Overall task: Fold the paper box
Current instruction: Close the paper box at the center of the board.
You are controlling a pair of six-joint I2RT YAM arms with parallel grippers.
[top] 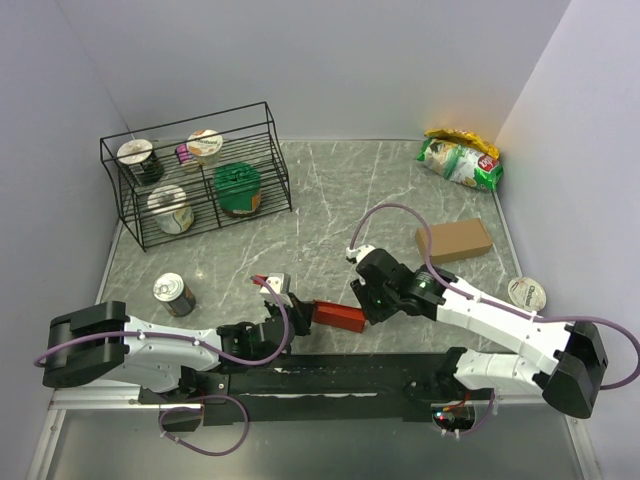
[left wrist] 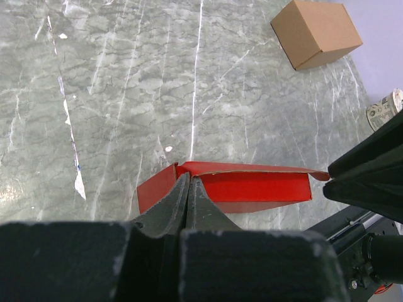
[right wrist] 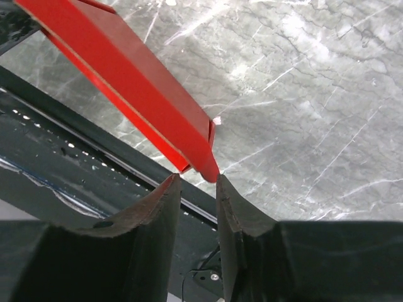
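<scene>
The left end effector [left wrist: 189, 189] is clenching flat on the near edge of the paper box [left wrist: 252, 187], its two dark, grainy fingers [left wrist: 173, 201] meeting with no gap at the 9 o'clock end of the box. The right end effector [right wrist: 197, 182] is standing at the 3 o'clock end with its jaws partly apart and a corner of the box sitting in the mouth between the tips; I cannot tell whether it is already pinching it. The box is lying low over the tabletop [left wrist: 126, 94], at 6 o'clock in the top view, between both arms. In my judgement, the step is going well only if the left grip is staying firm while the right one is taking the flap close to its crease and turning it along that line, not pulling outward, because thin card is tearing and buckling easily. The card is looking smooth and bright red, with sharp creases and a pale raw cut edge. The tabletop is grey, marble-patterned and slightly shiny. A plain brown cardboard box [left wrist: 317, 33] is sitting at 2 o'clock, well apart.
</scene>
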